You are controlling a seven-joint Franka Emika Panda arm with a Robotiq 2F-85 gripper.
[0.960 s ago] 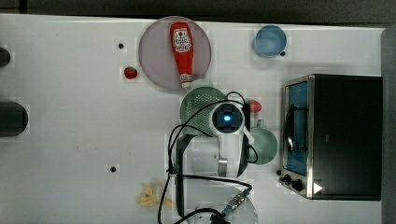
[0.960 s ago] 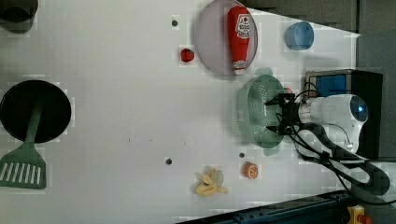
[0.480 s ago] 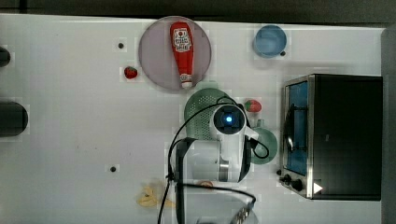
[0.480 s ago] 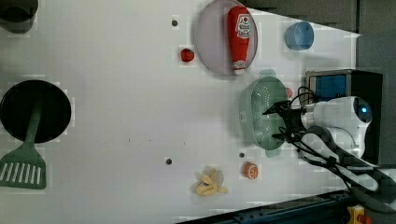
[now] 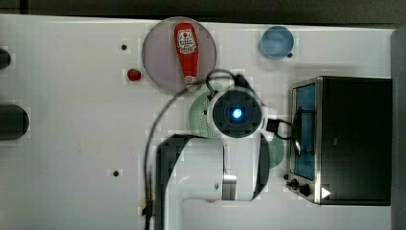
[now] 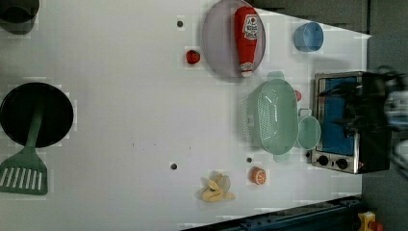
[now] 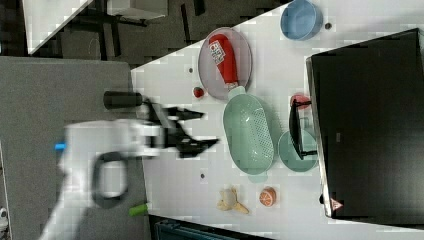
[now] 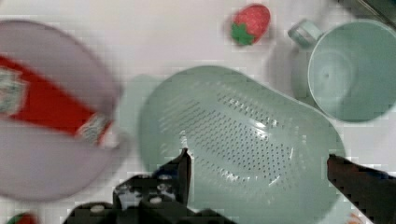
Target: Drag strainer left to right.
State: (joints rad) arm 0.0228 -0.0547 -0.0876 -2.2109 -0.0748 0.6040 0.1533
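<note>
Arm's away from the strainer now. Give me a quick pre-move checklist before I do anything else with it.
1. Gripper open, wide: ok.
2. Nothing held between the fingers: ok.
3. Gripper off the strainer, raised above it: ok.
4. Strainer upright and flat on the table: ok.
5. Strainer's spacing from the green mug: they sit tight together, contact cannot tell.
6. Strainer's spacing from the plate with the ketchup bottle: handle tab close to the plate rim, contact cannot tell.
</note>
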